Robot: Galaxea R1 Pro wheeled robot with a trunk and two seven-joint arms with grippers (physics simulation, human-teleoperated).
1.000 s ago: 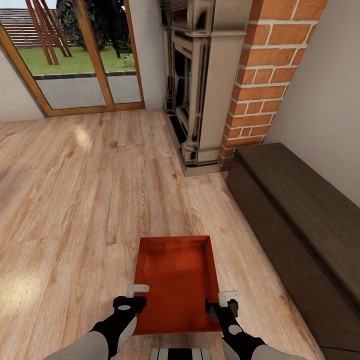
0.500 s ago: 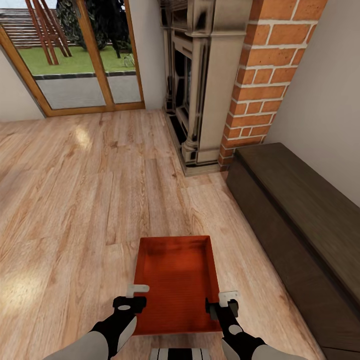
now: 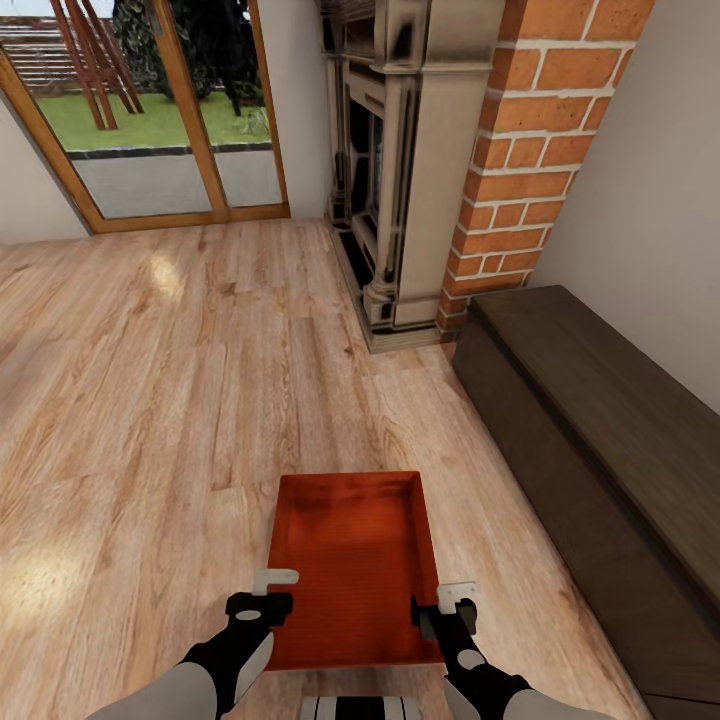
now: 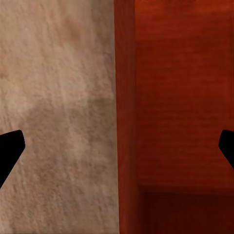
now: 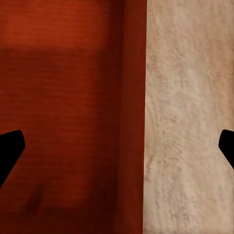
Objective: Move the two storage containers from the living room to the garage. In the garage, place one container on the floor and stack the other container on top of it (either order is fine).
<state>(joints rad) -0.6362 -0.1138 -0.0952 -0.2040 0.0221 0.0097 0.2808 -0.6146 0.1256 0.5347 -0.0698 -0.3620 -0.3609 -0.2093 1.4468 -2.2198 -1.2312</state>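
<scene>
Brickwork of a chimney (image 3: 520,160) rises at about one o'clock in the head view, with a pale stone fireplace (image 3: 400,170) just to its left at twelve o'clock and a glass door (image 3: 150,110) with a wooden frame at eleven o'clock, lawn showing beyond it. A long dark wooden bench (image 3: 610,450) runs along the wall from two to four o'clock, close beside the path on that side. Pale wood-plank floor (image 3: 150,400) covers the rest. One orange-red storage container (image 3: 355,565) sits on those planks at six o'clock, open top upward, near the bench but apart from it. The left gripper (image 3: 268,590) is spread wide over the container's left wall near its near corner, one finger outside and one inside; the left wrist view shows that wall (image 4: 126,117) standing between the two dark fingertips (image 4: 9,148), untouched. The right gripper (image 3: 445,605) straddles the right wall likewise, released, its fingertips (image 5: 9,148) well clear of the wall (image 5: 134,117) between them.
</scene>
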